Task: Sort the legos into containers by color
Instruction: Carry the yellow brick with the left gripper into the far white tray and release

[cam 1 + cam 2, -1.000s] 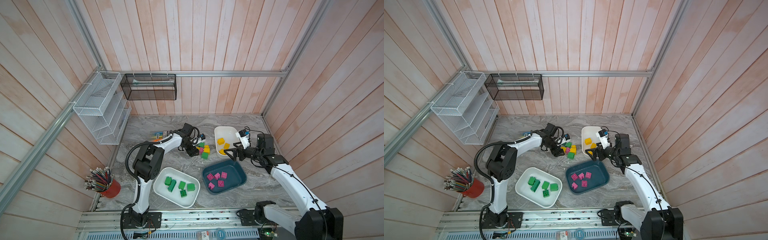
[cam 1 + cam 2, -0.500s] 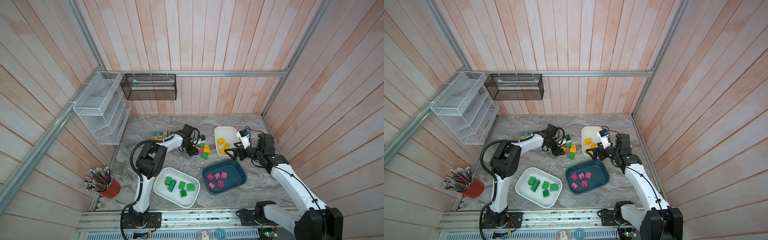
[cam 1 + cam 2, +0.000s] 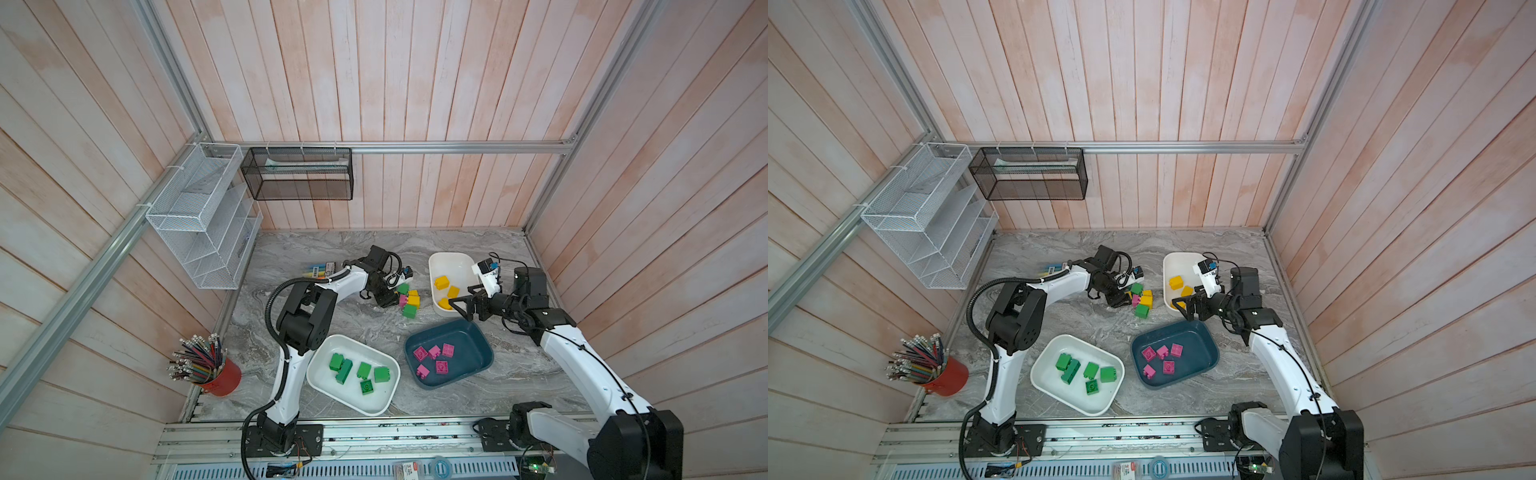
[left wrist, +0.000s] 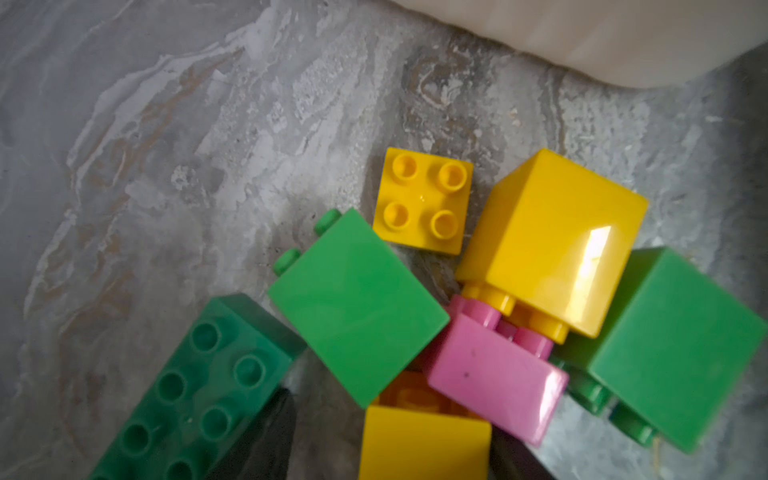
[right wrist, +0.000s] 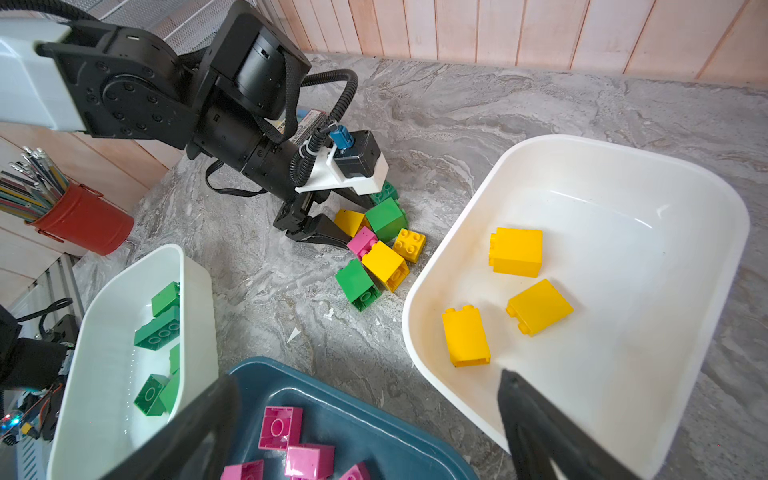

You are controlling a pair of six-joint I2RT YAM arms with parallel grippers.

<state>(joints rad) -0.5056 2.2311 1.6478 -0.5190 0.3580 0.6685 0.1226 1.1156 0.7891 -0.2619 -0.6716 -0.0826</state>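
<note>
Seven loose legos (image 4: 361,307) heaped on the marble table (image 3: 332,249), just beside the far white tub (image 3: 455,266) and outside all three tubs. Counted in the left wrist view: three green, three yellow, one pink, all touching and partly stacked. One green oblong and one small yellow square studs up, the rest tipped on a side. Three yellow bricks (image 5: 515,251) in the far white tub, apart from each other. Five green bricks (image 3: 344,371) in the near white tub (image 3: 376,401). Five pink bricks (image 3: 441,367) in the teal tub (image 3: 469,349).

Down at the heap's edge, the left gripper (image 3: 390,300), fingers (image 4: 266,436) parted either side of one yellow brick, bare table visible between one finger and that brick, nothing pinched. Above the tubs, the right gripper (image 3: 458,308), spread wide and empty, one finger over the teal tub, the other over the far white tub's near rim.

Heap partly covered by the left gripper in both top views, so a full count of seven only from the wrist views. Teal and near white tubs cut off in the right wrist view, their ten bricks countable only from above.

Off to the side: one red pencil cup (image 3: 222,376), one highlighter pack (image 3: 318,271) behind the left arm, one white wire basket (image 3: 195,216) and one black wire basket (image 3: 299,174) on the wall.
</note>
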